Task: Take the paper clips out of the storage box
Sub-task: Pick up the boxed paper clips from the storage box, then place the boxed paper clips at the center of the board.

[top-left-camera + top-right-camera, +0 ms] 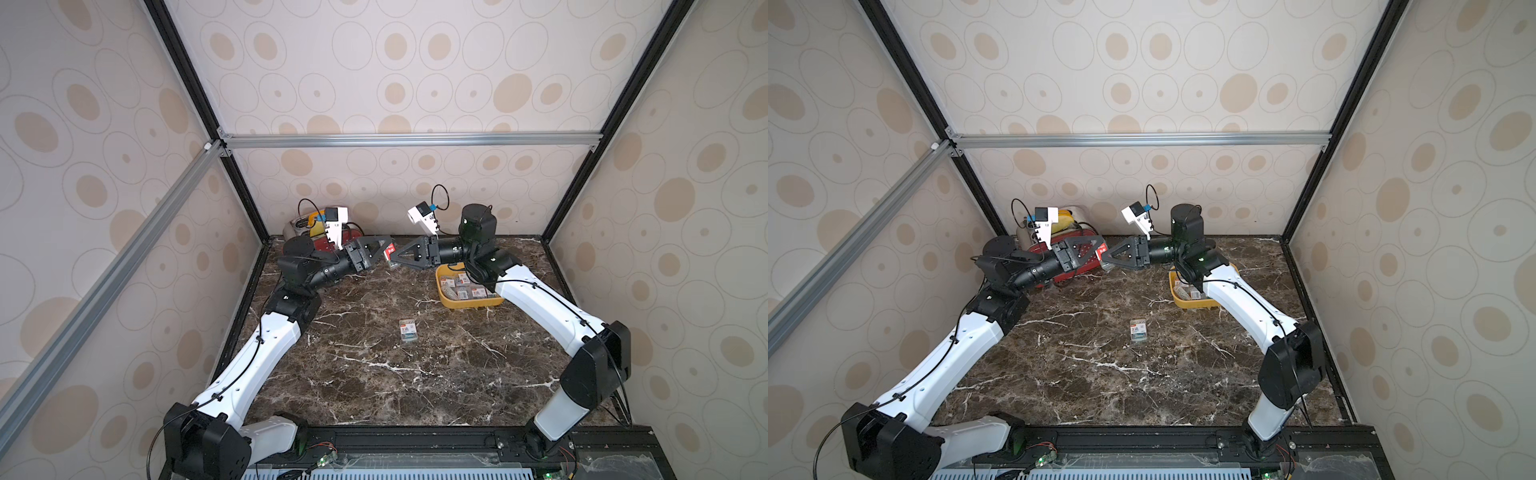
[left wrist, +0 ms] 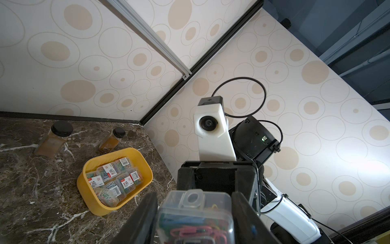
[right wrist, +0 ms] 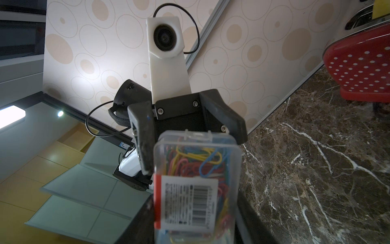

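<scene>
Passing one clip case (image 1: 390,252) across at upper centre of both top views: pinched by one end in the right gripper (image 1: 398,260), with the other end in the left gripper (image 1: 384,246). Flanked there by the left jaws, now clamped. Packed in the yellow storage box (image 2: 135,152), right of centre: several more cases of paper clips (image 2: 115,181). Lying flat mid-frame, outside it: one loose case (image 1: 408,330).

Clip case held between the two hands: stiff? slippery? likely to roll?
The clip case looks like hard clear plastic: probably stiff under a squeeze, but smooth, so possibly slippery. Loose wire clips inside suggest it is light, with contents that may shift when tilted. Flat boxy sides make rolling unlikely; another case lies flat.
</scene>
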{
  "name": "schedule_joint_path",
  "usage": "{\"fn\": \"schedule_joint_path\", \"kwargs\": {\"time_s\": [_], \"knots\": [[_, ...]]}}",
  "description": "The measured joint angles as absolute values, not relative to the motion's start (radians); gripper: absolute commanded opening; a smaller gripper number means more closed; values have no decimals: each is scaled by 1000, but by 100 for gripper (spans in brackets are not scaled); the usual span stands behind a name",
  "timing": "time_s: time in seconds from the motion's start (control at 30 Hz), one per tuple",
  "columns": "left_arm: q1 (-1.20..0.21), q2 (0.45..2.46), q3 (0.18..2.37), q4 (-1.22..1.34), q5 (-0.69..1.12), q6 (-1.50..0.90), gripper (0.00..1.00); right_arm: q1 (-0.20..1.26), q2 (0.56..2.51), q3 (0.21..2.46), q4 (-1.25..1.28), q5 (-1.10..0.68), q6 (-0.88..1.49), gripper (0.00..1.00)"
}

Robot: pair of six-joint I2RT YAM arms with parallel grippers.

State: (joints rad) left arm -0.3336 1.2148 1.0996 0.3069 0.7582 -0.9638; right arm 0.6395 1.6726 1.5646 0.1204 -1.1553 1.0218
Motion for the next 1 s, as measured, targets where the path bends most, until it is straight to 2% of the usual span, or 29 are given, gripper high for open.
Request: {"fn": "schedule_joint_path", "kwargs": {"time_s": [0.13, 0.23, 0.33, 0.6, 0.8, 1.0], "knots": [[-332, 1214, 1100, 304, 750, -962, 20, 640, 1685, 1579, 118, -1161, 1022, 52], [-332, 1210, 1100, 286, 744, -953, 14, 640, 1691, 1584, 112, -1168, 1016, 59], [-334, 1205, 1101, 239, 742, -929, 10, 645, 1701, 1597, 95, -1163, 1008, 72], [-340, 1202, 1124, 41, 712, -833, 7, 625, 1703, 1611, -10, -1150, 929, 100], [-341, 1202, 1170, -223, 615, -714, 0, 537, 1627, 1575, -220, -1124, 756, 100], [-340, 1204, 1171, -412, 486, -640, 0, 474, 1569, 1578, -522, -1007, 523, 100]]}}
